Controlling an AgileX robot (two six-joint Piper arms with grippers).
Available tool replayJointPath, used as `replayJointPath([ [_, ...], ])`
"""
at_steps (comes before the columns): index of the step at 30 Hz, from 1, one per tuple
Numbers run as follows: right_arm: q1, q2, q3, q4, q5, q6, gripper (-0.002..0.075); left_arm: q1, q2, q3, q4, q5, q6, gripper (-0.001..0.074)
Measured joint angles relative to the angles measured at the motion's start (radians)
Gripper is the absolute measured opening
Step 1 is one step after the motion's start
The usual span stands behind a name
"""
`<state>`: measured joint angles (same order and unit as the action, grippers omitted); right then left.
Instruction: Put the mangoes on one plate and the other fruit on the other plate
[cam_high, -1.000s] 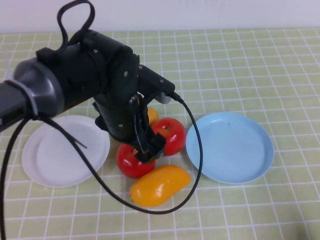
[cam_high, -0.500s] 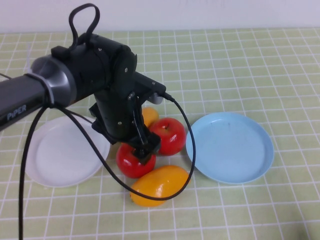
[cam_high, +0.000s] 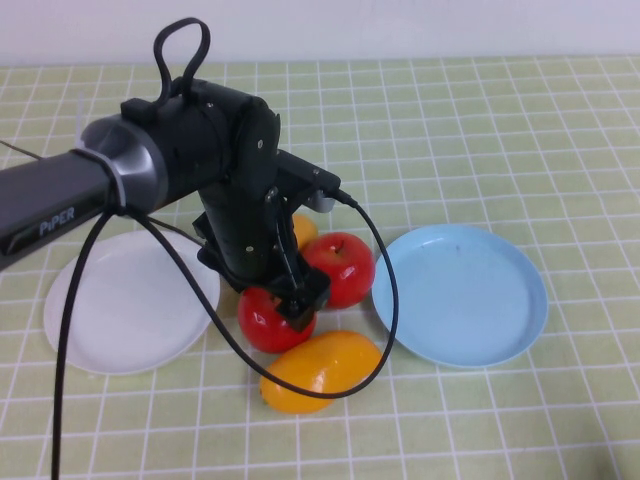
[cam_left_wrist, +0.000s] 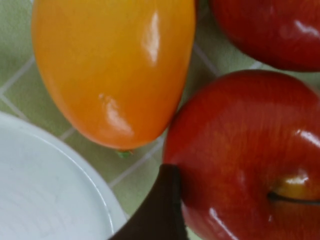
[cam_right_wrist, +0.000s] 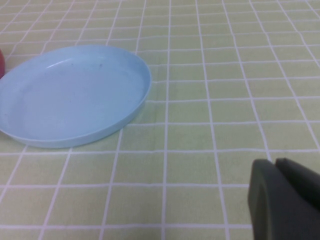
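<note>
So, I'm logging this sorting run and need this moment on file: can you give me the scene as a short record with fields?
left gripper: down over the near red apple, one finger against its side
right gripper: parked above bare tablecloth, beside the light blue plate
far red apple: on the cloth, between the plates
near mango: on the cloth, in front of the apples
far mango: mostly hidden behind the left arm
white plate: holds nothing
light blue plate: holds nothing
sorted so far: no fruit
</note>
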<state>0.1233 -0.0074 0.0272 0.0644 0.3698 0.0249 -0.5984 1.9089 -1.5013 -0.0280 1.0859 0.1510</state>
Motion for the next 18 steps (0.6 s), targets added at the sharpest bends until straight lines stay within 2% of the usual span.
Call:
replayJointPath([
  [2, 0.0, 0.0, 0.0, 0.0, 0.0, 0.0, -0.0016, 0.0, 0.0, 0.0, 0.0, -0.004, 0.0, 0.0653],
  [5, 0.0, 0.0, 0.0, 0.0, 0.0, 0.0, -0.0016, 0.0, 0.002, 0.0, 0.0, -0.004, 0.0, 0.0578],
  [13, 0.0, 0.0, 0.0, 0.0, 0.0, 0.0, -0.0016, 0.0, 0.002, -0.002, 0.007, 0.014, 0.0, 0.0575],
  [18, 0.0, 0.0, 0.0, 0.0, 0.0, 0.0, -0.0016, 0.0, -0.002, -0.062, 0.059, 0.118, 0.002, 0.0575],
])
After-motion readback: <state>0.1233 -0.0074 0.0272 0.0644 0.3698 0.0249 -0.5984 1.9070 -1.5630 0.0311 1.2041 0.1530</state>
